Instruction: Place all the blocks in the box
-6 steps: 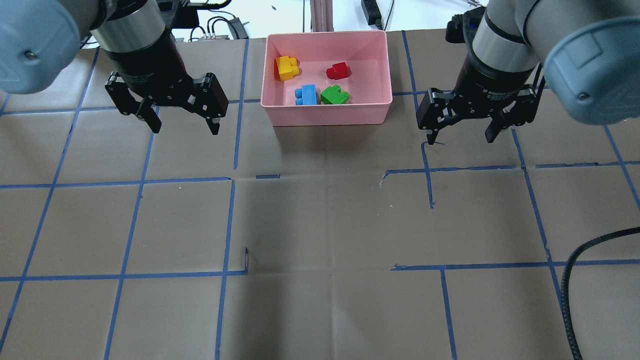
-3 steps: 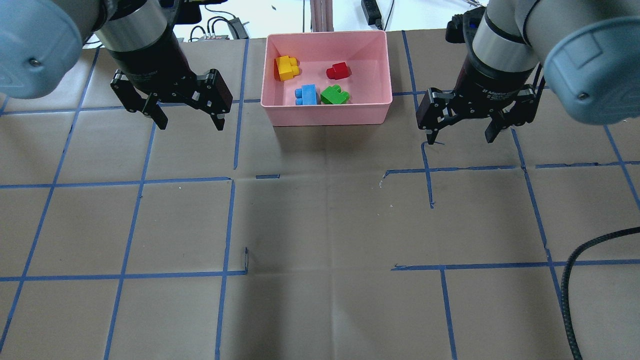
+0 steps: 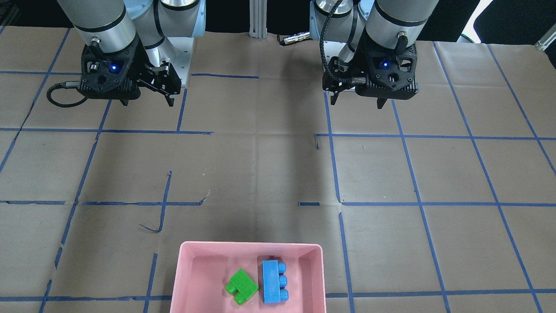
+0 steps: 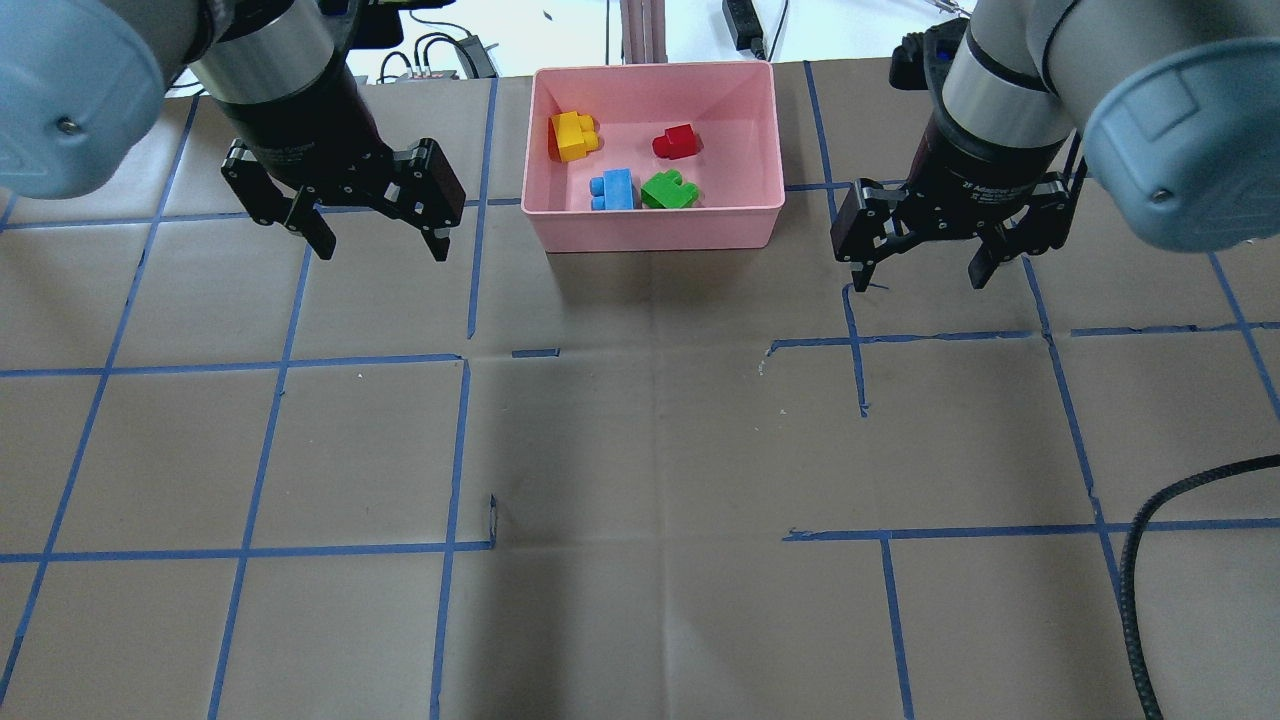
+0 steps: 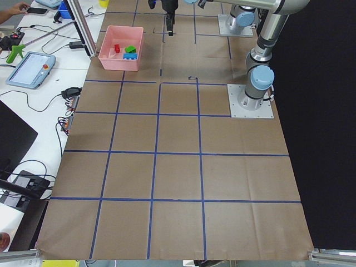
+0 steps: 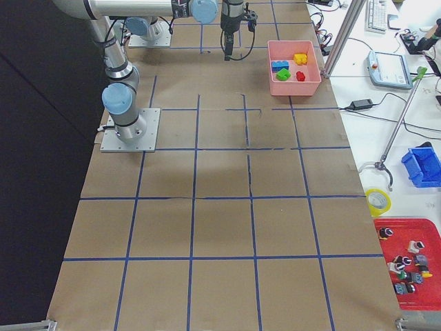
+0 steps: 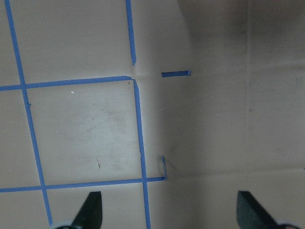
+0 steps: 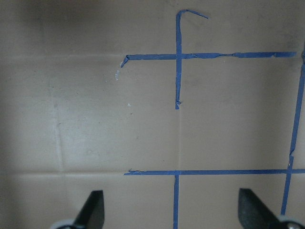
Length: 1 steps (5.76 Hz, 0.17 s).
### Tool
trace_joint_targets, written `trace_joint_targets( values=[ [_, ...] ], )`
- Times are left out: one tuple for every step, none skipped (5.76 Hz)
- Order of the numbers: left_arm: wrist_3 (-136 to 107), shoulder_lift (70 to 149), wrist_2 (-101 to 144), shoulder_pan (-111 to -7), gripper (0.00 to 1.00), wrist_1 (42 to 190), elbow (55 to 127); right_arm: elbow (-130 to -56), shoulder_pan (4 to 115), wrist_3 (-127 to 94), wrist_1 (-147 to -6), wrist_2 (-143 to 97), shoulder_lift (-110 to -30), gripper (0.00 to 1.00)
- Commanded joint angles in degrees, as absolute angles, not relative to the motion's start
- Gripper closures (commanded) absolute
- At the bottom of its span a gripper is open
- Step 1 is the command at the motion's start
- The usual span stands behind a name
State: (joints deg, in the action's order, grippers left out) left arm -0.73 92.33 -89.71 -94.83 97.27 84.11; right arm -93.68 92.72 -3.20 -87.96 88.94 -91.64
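The pink box (image 4: 655, 232) stands at the far middle of the table. Inside it lie the yellow block (image 4: 573, 135), the red block (image 4: 677, 141), the blue block (image 4: 614, 189) and the green block (image 4: 669, 189). The front-facing view shows the box (image 3: 186, 278) with the green block (image 3: 241, 286) and blue block (image 3: 273, 281). My left gripper (image 4: 380, 242) hangs open and empty to the left of the box. My right gripper (image 4: 918, 270) hangs open and empty to its right. Both wrist views show only bare paper between open fingertips (image 7: 93, 210) (image 8: 93, 210).
Brown paper with blue tape grid lines covers the table (image 4: 640, 450). A black cable (image 4: 1140, 580) loops in at the near right edge. Cables and devices lie beyond the table's far edge behind the box.
My left gripper has moved slightly away from me and to the right, then held still. The right gripper shifted very slightly. The blocks and box have not moved.
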Motion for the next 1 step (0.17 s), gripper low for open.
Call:
trace_joint_targets(
  values=[
    [-0.79,92.29,-90.00,-94.66,0.00,97.64,84.11,-93.87,92.72,-3.16,-87.98,88.95,-91.58,0.00]
  ],
)
